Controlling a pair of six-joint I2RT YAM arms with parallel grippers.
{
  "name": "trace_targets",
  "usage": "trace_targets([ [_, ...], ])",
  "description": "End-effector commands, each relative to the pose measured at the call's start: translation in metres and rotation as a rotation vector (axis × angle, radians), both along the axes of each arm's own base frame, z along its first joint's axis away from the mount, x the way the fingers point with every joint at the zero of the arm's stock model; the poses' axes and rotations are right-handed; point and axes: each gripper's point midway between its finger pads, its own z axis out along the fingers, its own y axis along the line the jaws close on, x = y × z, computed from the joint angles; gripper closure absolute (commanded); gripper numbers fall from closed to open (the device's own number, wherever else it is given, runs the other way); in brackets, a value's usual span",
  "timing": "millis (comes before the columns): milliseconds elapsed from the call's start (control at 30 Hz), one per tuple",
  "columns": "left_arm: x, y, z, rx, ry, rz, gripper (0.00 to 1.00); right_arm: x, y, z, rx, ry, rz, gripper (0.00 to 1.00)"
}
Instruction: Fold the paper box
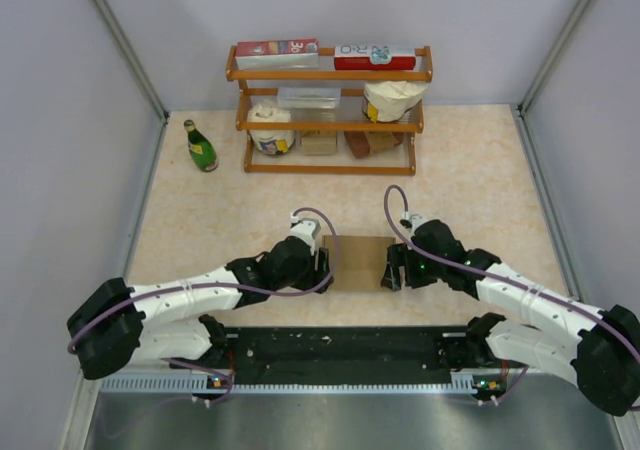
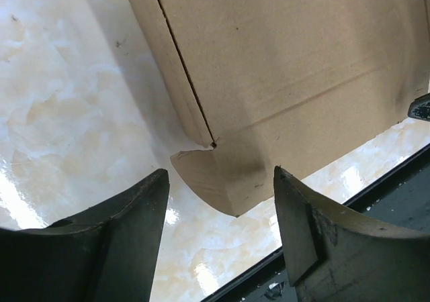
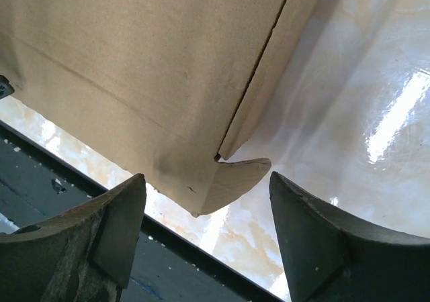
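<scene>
Black padded strip (image 1: pixel 340 355) along the near table edge, behind both grippers, arm bases on it. Left gripper (image 1: pixel 322 263) fingers spread apart, nothing pinched. In the left wrist view the left gripper (image 2: pixel 220 174) gap faces a rounded corner tab (image 2: pixel 208 178) of the paper box (image 2: pixel 289 67); tab sits just ahead of the fingertips, no contact visible. Right gripper (image 1: pixel 392 270) is also spread wide, gripping nothing. Right wrist view mirrors this: right gripper (image 3: pixel 207 178) faces the box's (image 3: pixel 134 60) other rounded tab (image 3: pixel 235 174), just ahead of the gap. Plain brown paper box (image 1: pixel 358 260) lies flat on the marbled beige tabletop (image 1: pixel 480 170), directly between the two grippers, one at each short end. A side flap is folded along each end, with a slit line visible in both wrist views. Well beyond the grippers stands a wooden rack (image 1: pixel 330 75): two red-and-white cartons (image 1: pixel 277 52) on top, a clear container (image 1: pixel 309 97) and white tubs (image 1: pixel 271 128) in the middle, brown blocks (image 1: pixel 319 143) on the lowest level. Green bottle (image 1: pixel 200 146) stands far out beyond the left gripper, left of the rack.
</scene>
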Motion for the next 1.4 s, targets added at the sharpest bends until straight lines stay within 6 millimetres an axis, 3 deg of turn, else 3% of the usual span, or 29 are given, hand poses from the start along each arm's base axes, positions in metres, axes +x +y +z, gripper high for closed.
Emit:
trace_targets([
  [0, 0.008, -0.004, 0.009, -0.010, -0.061, -0.008, 0.31, 0.012, 0.003, 0.010, -0.008, -0.076, 0.023, 0.27],
  [300, 0.007, -0.011, -0.004, -0.001, -0.041, -0.033, 0.30, 0.015, 0.006, 0.007, -0.012, -0.075, 0.029, 0.27],
  [567, 0.008, -0.024, 0.002, -0.064, -0.045, -0.053, 0.30, 0.011, 0.015, 0.010, 0.037, -0.053, 0.038, 0.35],
  [1367, 0.000, -0.023, 0.003, -0.106, -0.028, -0.061, 0.34, 0.007, 0.021, 0.013, 0.084, -0.018, 0.026, 0.49],
])
